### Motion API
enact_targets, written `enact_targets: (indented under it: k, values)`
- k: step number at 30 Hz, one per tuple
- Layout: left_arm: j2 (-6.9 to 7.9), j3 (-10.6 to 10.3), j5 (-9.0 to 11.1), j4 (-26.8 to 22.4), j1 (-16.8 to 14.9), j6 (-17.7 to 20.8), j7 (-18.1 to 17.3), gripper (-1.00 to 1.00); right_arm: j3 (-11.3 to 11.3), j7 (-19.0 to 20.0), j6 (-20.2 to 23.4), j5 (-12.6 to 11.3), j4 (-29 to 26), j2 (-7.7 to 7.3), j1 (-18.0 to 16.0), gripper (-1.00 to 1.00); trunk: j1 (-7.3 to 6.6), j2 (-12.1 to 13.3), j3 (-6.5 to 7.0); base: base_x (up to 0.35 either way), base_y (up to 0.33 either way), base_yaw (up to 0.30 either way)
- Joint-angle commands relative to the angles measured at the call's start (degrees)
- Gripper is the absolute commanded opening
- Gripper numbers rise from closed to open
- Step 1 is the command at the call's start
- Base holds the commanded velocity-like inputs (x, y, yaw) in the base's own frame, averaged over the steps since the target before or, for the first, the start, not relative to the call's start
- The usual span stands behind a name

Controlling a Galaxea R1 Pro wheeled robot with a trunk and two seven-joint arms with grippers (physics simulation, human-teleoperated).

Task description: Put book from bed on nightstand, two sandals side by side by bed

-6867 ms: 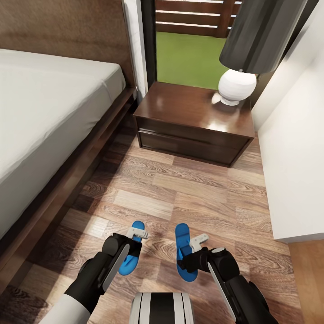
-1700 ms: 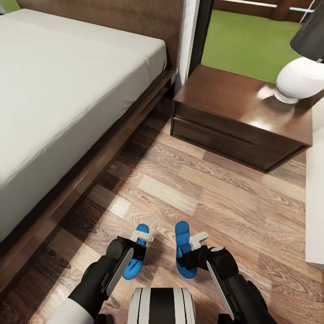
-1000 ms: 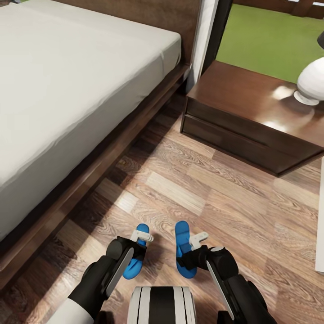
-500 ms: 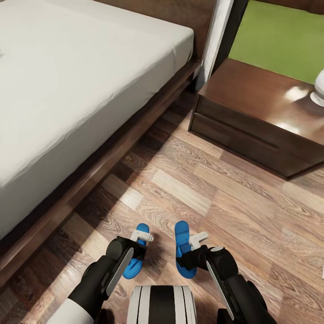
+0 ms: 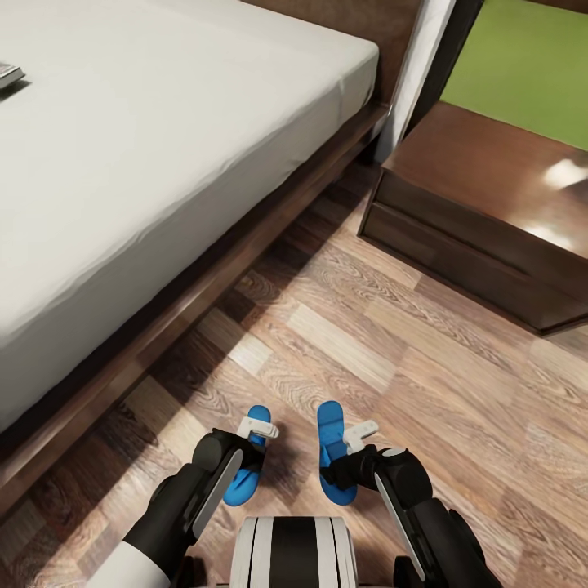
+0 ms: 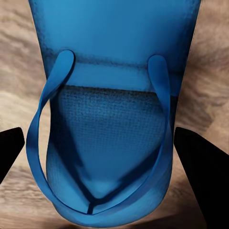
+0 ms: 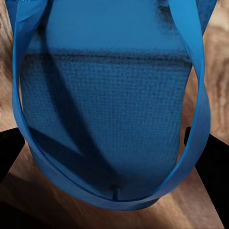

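Head view: two blue sandals are carried low over the wood-plank floor (image 5: 425,359), one in each claw. The left sandal (image 5: 243,469) sits in the left gripper (image 5: 249,445), its heel end poking out ahead of the white fingertips; the right sandal (image 5: 333,453) sits in the right gripper (image 5: 347,457), running forward past it. In the left wrist view the left sandal's (image 6: 112,119) straps and sole lie between two dark fingers (image 6: 200,162) set wide at either edge, so the claw is closed on it only about as far as the sole's width. The right wrist view shows the same for the right sandal (image 7: 109,105). Both arms reach forward, bent at the elbow, side by side. The bed (image 5: 163,147) stands left, the nightstand (image 5: 490,212) ahead right, and the book (image 5: 6,75) lies on the mattress at the far left edge.
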Motion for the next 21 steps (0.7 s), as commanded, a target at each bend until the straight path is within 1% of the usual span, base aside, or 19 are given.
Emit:
enact_targets:
  k: [1, 8, 21]
  values:
    - [0.01, -0.08, 0.59, -0.04, -0.03, 0.19, 0.56, -1.0, -0.03, 0.47, 0.21, 0.59, -0.07, 0.01, -0.02, -1.0, -0.01, -0.01, -0.09, 0.0, 0.0, 0.106]
    - [0.01, -0.08, 0.59, -0.01, -0.03, 0.17, 0.54, -1.0, -0.1, 0.53, 0.25, 0.56, -0.09, 0.01, -0.02, -1.0, -0.01, -0.01, -0.21, 0.0, 0.0, 0.036]
    - [-0.03, -0.08, 0.59, -0.01, -0.03, 0.37, 0.62, -1.0, 0.04, 0.56, 0.21, 0.56, -0.1, 0.01, -0.02, -1.0, -0.01, -0.01, -0.22, 0.001, 0.0, 0.002]
